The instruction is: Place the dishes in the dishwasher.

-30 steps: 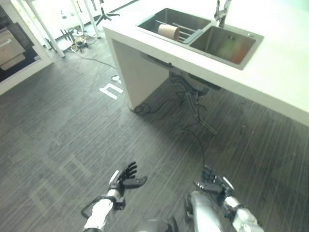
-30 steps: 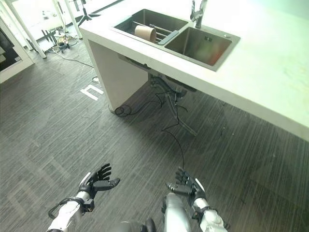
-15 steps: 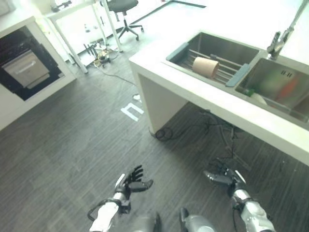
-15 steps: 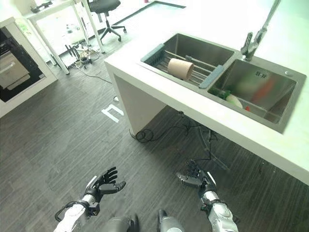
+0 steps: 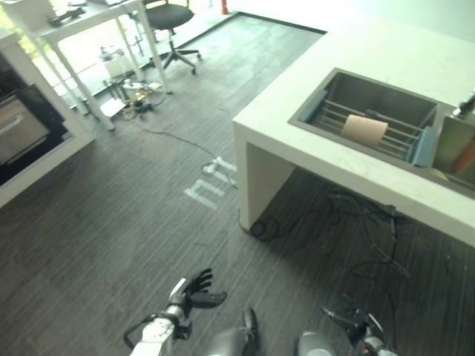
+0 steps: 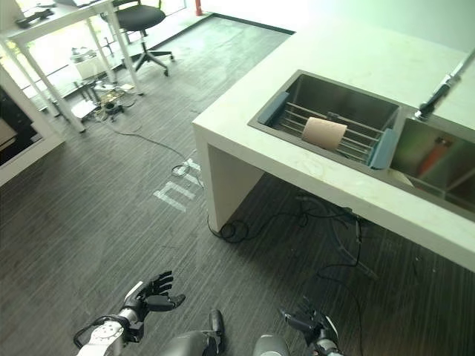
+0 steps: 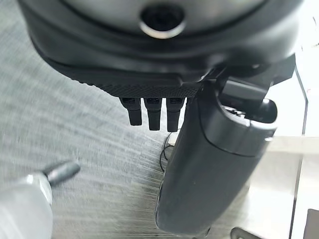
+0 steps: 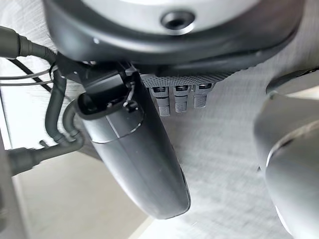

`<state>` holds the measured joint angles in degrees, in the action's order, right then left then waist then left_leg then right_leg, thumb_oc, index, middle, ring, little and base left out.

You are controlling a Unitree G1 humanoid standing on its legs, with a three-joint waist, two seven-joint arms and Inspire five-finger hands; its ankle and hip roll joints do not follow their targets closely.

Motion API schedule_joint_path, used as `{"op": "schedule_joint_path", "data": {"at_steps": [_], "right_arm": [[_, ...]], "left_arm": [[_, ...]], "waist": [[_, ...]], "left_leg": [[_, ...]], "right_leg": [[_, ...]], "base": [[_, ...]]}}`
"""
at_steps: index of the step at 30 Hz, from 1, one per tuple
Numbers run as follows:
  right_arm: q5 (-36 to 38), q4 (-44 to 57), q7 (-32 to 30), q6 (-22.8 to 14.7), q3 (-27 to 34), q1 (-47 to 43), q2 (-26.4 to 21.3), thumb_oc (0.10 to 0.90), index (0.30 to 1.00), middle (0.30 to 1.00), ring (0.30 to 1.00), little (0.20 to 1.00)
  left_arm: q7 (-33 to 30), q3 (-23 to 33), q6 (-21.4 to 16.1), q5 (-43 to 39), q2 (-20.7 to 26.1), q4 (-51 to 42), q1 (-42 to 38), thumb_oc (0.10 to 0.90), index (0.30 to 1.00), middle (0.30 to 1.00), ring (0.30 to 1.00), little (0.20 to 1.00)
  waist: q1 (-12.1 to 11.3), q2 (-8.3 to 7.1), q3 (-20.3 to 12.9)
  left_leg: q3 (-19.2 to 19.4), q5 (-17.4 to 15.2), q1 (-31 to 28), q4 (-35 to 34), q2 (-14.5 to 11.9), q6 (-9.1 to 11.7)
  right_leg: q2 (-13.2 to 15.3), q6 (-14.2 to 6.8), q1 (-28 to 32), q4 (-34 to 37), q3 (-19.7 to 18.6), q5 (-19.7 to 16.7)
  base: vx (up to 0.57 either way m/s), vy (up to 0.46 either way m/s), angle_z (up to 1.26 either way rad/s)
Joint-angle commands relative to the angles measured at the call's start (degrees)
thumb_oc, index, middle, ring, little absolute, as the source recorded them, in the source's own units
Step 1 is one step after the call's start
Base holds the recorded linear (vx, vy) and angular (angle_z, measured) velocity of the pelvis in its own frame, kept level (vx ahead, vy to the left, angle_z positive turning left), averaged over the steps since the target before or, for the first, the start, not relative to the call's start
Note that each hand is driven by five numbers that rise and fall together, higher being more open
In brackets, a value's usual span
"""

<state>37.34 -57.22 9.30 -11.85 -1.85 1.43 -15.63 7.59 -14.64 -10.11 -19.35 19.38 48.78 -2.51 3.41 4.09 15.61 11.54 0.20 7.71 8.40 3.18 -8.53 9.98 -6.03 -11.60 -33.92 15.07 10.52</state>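
Left robot hand (image 5: 194,288): empty, fingers relaxed apart, low over floor (image 5: 111,215)
Right robot hand (image 6: 310,324): empty, fingers spread
Cup (image 6: 324,133): on its side on sink (image 6: 312,87) rack, in white counter (image 6: 349,55)

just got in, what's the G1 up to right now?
Nothing is being handled yet. The left hand and right hand hang open and empty over the dark floor, short of the white counter. A tan cup lies on its side on the rack in the sink. An office chair stands further back.
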Motion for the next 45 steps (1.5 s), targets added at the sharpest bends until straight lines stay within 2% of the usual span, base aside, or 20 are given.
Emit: {"op": "schedule_joint_path", "data": {"at_steps": [1, 3, 4, 7, 11, 15, 16, 17, 19, 22, 23, 24, 25, 27, 29, 30, 31, 35, 40, 45], "right_arm": [[4.5, -1.2, -1.9, -2.1, 0.6, -2.0, -4.0, 0.800, 0.900, 0.900, 0.900, 0.900], [4.3, -3.6, -2.0, -1.6, 1.3, -2.5, -3.8, 0.800, 0.900, 0.900, 0.900, 0.900], [3.7, -5.0, -2.5, -0.9, 2.1, -2.9, -3.5, 0.800, 0.900, 0.900, 0.900, 0.900], [1.9, -7.3, -2.8, -0.6, 3.7, -2.7, -2.7, 0.800, 0.900, 0.900, 0.900, 0.900], [0.1, -9.3, -2.5, 0.3, 4.4, -1.9, -2.4, 0.800, 0.900, 0.900, 0.900, 0.900], [-1.7, -11.7, -1.0, -0.8, 3.7, -1.6, -2.5, 0.800, 0.900, 0.900, 0.900, 0.900], [-2.0, -11.8, -0.6, -1.3, 3.4, -1.8, -2.8, 0.800, 0.900, 0.900, 0.900, 0.900], [-1.9, -11.8, -0.4, -1.3, 3.3, -1.8, -3.0, 0.800, 0.900, 0.900, 0.900, 0.900], [-2.1, -12.0, 0.2, -1.7, 2.8, -2.2, -3.8, 0.800, 0.900, 0.900, 0.900, 0.900], [-3.3, -12.0, 0.4, -2.2, 2.2, -2.5, -4.7, 0.800, 0.900, 0.900, 0.900, 0.900], [-1.8, -12.0, -0.1, -1.8, 2.3, -2.6, -5.2, 0.800, 0.900, 0.900, 0.900, 0.900], [-1.6, -12.1, -0.2, -1.4, 2.4, -2.8, -5.3, 0.800, 0.900, 0.900, 0.900, 0.900], [-1.7, -12.2, -0.3, -1.0, 2.3, -3.1, -5.3, 0.800, 0.900, 0.900, 0.900, 0.900], [-2.1, -12.4, -0.4, -0.4, 2.2, -3.3, -5.3, 0.800, 0.900, 0.900, 0.900, 0.900], [-1.8, -12.5, -0.6, 0.8, 1.3, -3.6, -5.4, 0.800, 0.900, 0.900, 0.900, 0.900], [-1.7, -12.5, -0.8, 1.7, 1.4, -3.5, -5.4, 0.800, 0.900, 0.900, 0.900, 0.900], [-0.6, -12.9, -0.7, 1.9, 1.9, -3.2, -5.2, 0.800, 0.900, 0.900, 0.900, 0.900], [-0.5, -13.7, -0.4, 2.4, 2.5, -2.4, -4.2, 0.800, 0.900, 0.900, 0.900, 0.900], [-1.2, -15.6, -0.5, 2.7, 3.1, -1.7, -2.7, 0.800, 0.900, 0.900, 0.900, 0.900], [-1.8, -15.8, 0.1, 2.4, 3.6, -1.3, -2.4, 0.800, 0.900, 0.900, 0.900, 0.900]], "left_arm": [[-0.4, -0.2, -3.0, -0.4, 0.1, -6.1, -0.7, 0.800, 0.900, 0.900, 0.900, 0.900], [-1.0, 0.1, -2.4, -0.3, -0.4, -5.5, -0.4, 0.800, 0.900, 0.900, 0.900, 0.900], [-1.8, 0.0, -2.4, 0.1, -0.8, -4.4, -0.1, 0.800, 0.900, 0.900, 0.900, 0.900], [-3.0, -0.1, -3.1, 0.2, -1.7, -0.4, -0.1, 0.800, 0.900, 0.900, 0.900, 0.900], [-4.6, 1.0, -1.9, 0.1, -2.5, 3.2, 0.1, 0.800, 0.900, 0.900, 0.900, 0.900], [-6.2, 1.6, -0.1, -0.3, -4.1, 7.3, 0.4, 0.800, 0.900, 0.900, 0.900, 0.900], [-6.6, 1.8, 0.0, 0.7, -4.7, 8.5, 0.4, 0.800, 0.900, 0.900, 0.900, 0.900], [-6.8, 1.8, 0.0, 0.7, -4.9, 9.0, 0.3, 0.800, 0.900, 0.900, 0.900, 0.900], [-7.0, 2.6, -0.4, -0.4, -5.4, 11.3, 0.0, 0.800, 0.900, 0.900, 0.900, 0.900], [-6.4, 3.7, -0.1, 0.3, -5.8, 12.7, 0.0, 0.800, 0.900, 0.900, 0.900, 0.900], [-6.0, 3.3, -0.1, 1.1, -6.0, 13.3, -0.1, 0.800, 0.900, 0.900, 0.900, 0.900], [-6.2, 3.2, -0.1, 1.1, -6.2, 13.4, 0.0, 0.800, 0.900, 0.900, 0.900, 0.900], [-6.3, 3.2, 0.2, 1.1, -6.3, 13.4, 0.2, 0.800, 0.900, 0.900, 0.900, 0.900], [-6.1, 3.2, 0.7, 1.1, -6.2, 13.3, 0.6, 0.800, 0.900, 0.900, 0.900, 0.900], [-5.9, 3.7, 0.9, 1.1, -6.5, 13.2, 1.2, 0.800, 0.900, 0.900, 0.900, 0.900], [-5.9, 3.8, 1.5, 1.2, -6.6, 12.9, 1.4, 0.800, 0.900, 0.900, 0.900, 0.900], [-5.4, 4.1, 2.3, 1.8, -6.5, 13.1, 1.0, 0.800, 0.900, 0.900, 0.900, 0.900], [-5.6, 4.3, 5.5, 0.2, -6.7, 16.1, 0.9, 0.800, 0.900, 0.900, 0.900, 0.900], [-5.4, 7.2, 8.7, -2.9, -7.5, 22.5, 2.0, 0.800, 0.900, 0.900, 0.900, 0.900], [-5.5, 9.6, 7.4, -7.5, -7.8, 24.1, 3.3, 0.800, 0.900, 0.900, 0.900, 0.900]], "waist": [[0.0, 0.10, -0.1], [0.1, -1.55, -0.1], [0.6, -2.83, -0.1], [1.7, -3.88, -0.3], [1.9, -4.07, -1.1], [3.1, -3.56, -2.1], [3.0, -3.48, -2.1], [2.9, -3.47, -2.0], [2.5, -4.09, -1.7], [2.4, -4.40, -1.2], [1.7, -4.24, -0.4], [1.2, -4.15, -0.1], [0.7, -4.10, -0.2], [0.1, -3.67, 0.2], [-1.3, -1.96, 1.0], [-1.7, -1.68, 1.1], [-1.1, -0.76, 0.6], [-0.3, 0.23, -0.6], [0.5, -0.25, -2.1], [0.8, -0.92, -2.5]], "left_leg": [[-5.6, -11.9, -2.9, 8.8, -4.6, 6.8], [-4.4, -12.8, -3.5, 8.8, -3.3, 7.1], [-4.0, -14.3, -4.3, 8.8, -2.1, 7.0], [-4.8, -17.2, -6.0, 8.8, -1.1, 6.7], [-4.4, -17.2, -7.0, 8.8, -2.7, 7.3], [-5.5, -16.4, -10.3, 8.8, -6.1, 9.5], [-5.3, -13.2, -10.9, 8.8, -7.6, 10.3], [-5.4, -11.7, -11.0, 8.8, -7.9, 10.5], [-5.2, -4.5, -11.8, 10.1, -9.1, 11.6], [-4.8, -1.3, -7.1, 21.9, -9.6, 11.9], [-5.6, -3.9, -3.0, 24.2, -7.3, 10.5], [-6.1, -5.8, -2.4, 22.6, -4.9, 9.5], [-6.7, -6.1, -1.9, 19.2, -2.9, 8.9], [-6.5, -4.8, -2.6, 10.4, -2.2, 9.3], [-10.4, -5.5, 3.0, 8.8, -1.1, 10.5], [-10.5, -4.9, 4.6, 8.8, -1.2, 10.8], [-8.0, -5.3, 5.7, 8.8, -3.7, 11.3], [-8.5, -6.9, 4.7, 8.8, -4.4, 11.5], [-9.5, -8.9, 2.7, 8.8, -2.8, 10.2], [-8.5, -10.2, 1.7, 8.8, -2.6, 9.4]], "right_leg": [[-2.8, -1.7, 5.8, 14.7, -1.1, -6.6], [-0.5, -2.6, 3.1, 16.7, -1.6, -6.2], [1.8, -4.2, -0.3, 16.7, -3.0, -8.6], [4.8, -6.3, -5.1, 16.7, -6.7, -13.0], [4.0, -6.3, -4.1, 16.7, -5.9, -11.1], [0.7, -3.3, -1.6, 16.7, -6.5, -8.0], [-0.2, -1.8, -0.5, 16.7, -6.3, -6.8], [-0.5, -1.3, -0.1, 16.7, -6.3, -6.3], [-1.2, 0.8, 1.6, 16.7, -6.6, -4.6], [-2.2, 3.2, 3.9, 16.7, -6.7, -2.7], [-3.0, 3.6, 5.7, 16.7, -7.5, -1.8], [-3.3, 3.3, 6.1, 16.7, -8.3, -1.6], [-3.8, 3.1, 6.1, 16.7, -9.1, -1.4], [-4.5, 2.6, 6.5, 16.7, -9.2, -0.7], [-6.8, 1.8, 7.2, 16.7, -10.5, 0.1], [-6.9, 1.5, 7.5, 16.7, -10.7, 0.5], [-6.3, 1.1, 6.9, 16.7, -8.6, 0.9], [-5.4, 0.4, 6.0, 16.7, -7.1, 0.5], [-5.9, 0.5, 5.3, 16.7, -8.1, 0.0], [-5.6, 0.2, 4.6, 16.7, -8.2, -0.6]], "base": [[0.14, -0.107, -0.27], [0.17, -0.165, -0.48], [0.24, -0.228, -1.01], [0.29, -0.273, -0.51], [0.28, -0.326, 0.00], [0.30, -0.312, -0.17], [0.25, -0.298, -0.11], [0.24, -0.316, -0.08], [0.23, -0.318, -0.24], [0.22, -0.313, -0.38], [0.21, -0.199, -0.15], [0.21, -0.100, -0.03], [0.17, 0.017, -0.11], [0.15, 0.061, -0.34], [0.15, 0.122, -0.82], [0.11, 0.152, -0.75], [0.07, 0.160, -0.40], [0.06, 0.123, -0.02], [0.09, 0.082, -0.03], [0.02, 0.047, -0.15]]}}
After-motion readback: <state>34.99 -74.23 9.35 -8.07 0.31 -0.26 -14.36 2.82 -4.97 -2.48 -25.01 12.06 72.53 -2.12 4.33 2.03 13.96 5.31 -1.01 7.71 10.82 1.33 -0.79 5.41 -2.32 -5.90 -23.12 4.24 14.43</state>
